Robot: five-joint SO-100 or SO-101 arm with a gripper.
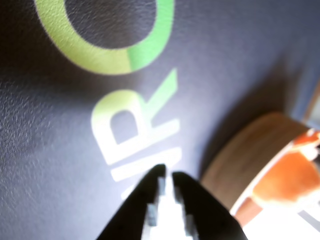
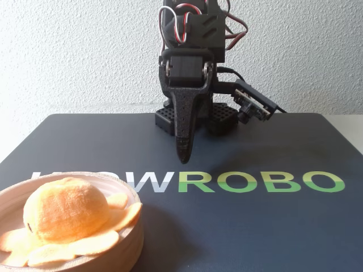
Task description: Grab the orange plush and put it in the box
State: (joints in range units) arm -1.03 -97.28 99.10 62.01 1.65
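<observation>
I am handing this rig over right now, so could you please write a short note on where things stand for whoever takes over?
Gripper: empty, jaws almost closed with only a thin gap in the wrist view, pointing down above the dark mat, over the printed lettering.
Orange plush: lying inside the box, head up, tentacles spread across the whitish inside. The fixed view shows it at the mat's near left corner.
Done: the plush is in the box and released; the gripper is clear of both.
Left: nothing on the placement, as far as these views show; probably only parking the arm.
</observation>
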